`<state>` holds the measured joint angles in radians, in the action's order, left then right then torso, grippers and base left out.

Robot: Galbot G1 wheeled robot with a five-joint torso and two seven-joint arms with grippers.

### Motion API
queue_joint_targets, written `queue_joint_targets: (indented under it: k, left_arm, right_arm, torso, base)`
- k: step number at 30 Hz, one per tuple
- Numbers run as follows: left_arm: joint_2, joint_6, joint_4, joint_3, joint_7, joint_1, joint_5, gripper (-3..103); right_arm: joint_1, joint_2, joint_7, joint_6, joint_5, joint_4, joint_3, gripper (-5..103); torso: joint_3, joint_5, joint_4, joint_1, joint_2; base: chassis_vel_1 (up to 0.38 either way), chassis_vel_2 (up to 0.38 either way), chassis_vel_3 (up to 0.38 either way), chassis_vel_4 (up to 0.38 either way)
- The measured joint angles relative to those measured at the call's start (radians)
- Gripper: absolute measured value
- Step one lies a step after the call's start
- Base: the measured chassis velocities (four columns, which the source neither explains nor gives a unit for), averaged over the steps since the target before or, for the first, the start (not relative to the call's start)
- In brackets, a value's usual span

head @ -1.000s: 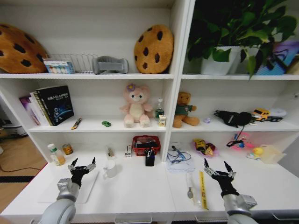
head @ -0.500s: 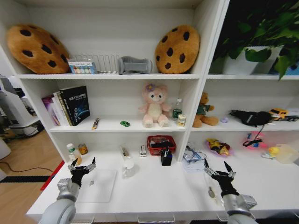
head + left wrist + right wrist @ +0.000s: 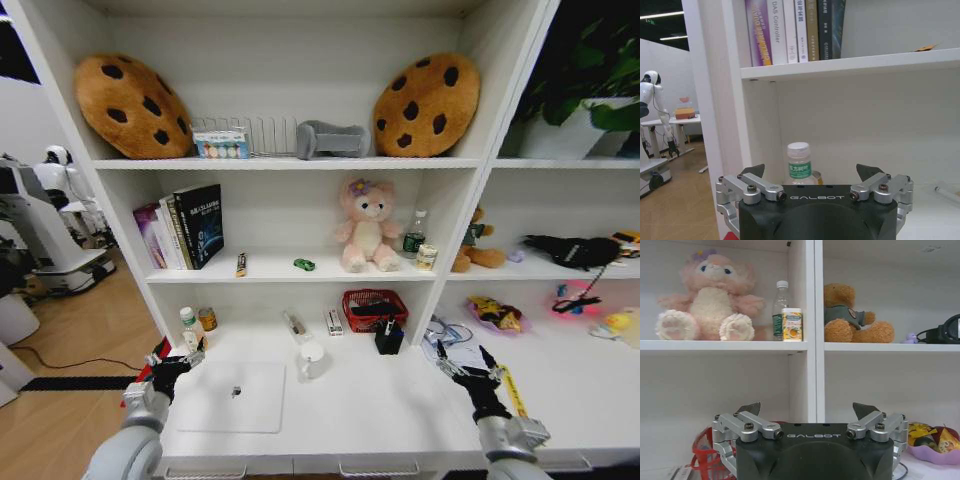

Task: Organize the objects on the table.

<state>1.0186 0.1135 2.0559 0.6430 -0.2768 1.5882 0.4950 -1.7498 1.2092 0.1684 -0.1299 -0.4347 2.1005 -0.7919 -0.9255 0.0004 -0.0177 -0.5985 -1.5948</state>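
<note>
The white table carries mixed clutter. A flat pale slab with a small dark mark lies at the front left, and a white mug stands just right of it. Behind them are a red basket, a black holder and pen-like pieces. A green-labelled clear bottle stands at the back left, straight ahead of my left gripper, which is open and empty over the table's left edge. My right gripper hovers open at the front right, beside a yellow strip.
The shelf above holds books, a tiny green toy car, a pink plush and a bottle. Cookie cushions sit on the top shelf. Tangled cable and a snack bowl lie to the right. Wooden floor drops off at the left.
The whole picture has slid to the right, so the camera has turned left; more floor and the table's left end now show. Both grippers keep the same open pose.
</note>
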Motion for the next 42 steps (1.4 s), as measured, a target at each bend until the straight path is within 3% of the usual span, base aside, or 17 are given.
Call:
queue_joint_targets:
  k: [14, 32, 42]
  left_arm:
    - [0.000, 0.000, 0.000, 0.000, 0.000, 0.000, 0.000, 100]
    - [0.000, 0.000, 0.000, 0.000, 0.000, 0.000, 0.000, 100]
    - [0.000, 0.000, 0.000, 0.000, 0.000, 0.000, 0.000, 100]
  right_arm:
    - [0.000, 0.000, 0.000, 0.000, 0.000, 0.000, 0.000, 100]
    - [0.000, 0.000, 0.000, 0.000, 0.000, 0.000, 0.000, 100]
    - [0.000, 0.000, 0.000, 0.000, 0.000, 0.000, 0.000, 100]
  torso:
    - [0.000, -0.0008, 0.0007, 0.000, 0.000]
    - [0.000, -0.0005, 0.0003, 0.000, 0.000]
    - [0.000, -0.0005, 0.0005, 0.000, 0.000]
  base:
    - [0.118, 0.109, -0.122, -0.119]
    - [0.000, -0.025, -0.005, 0.017]
    - [0.150, -0.152, -0.151, 0.175]
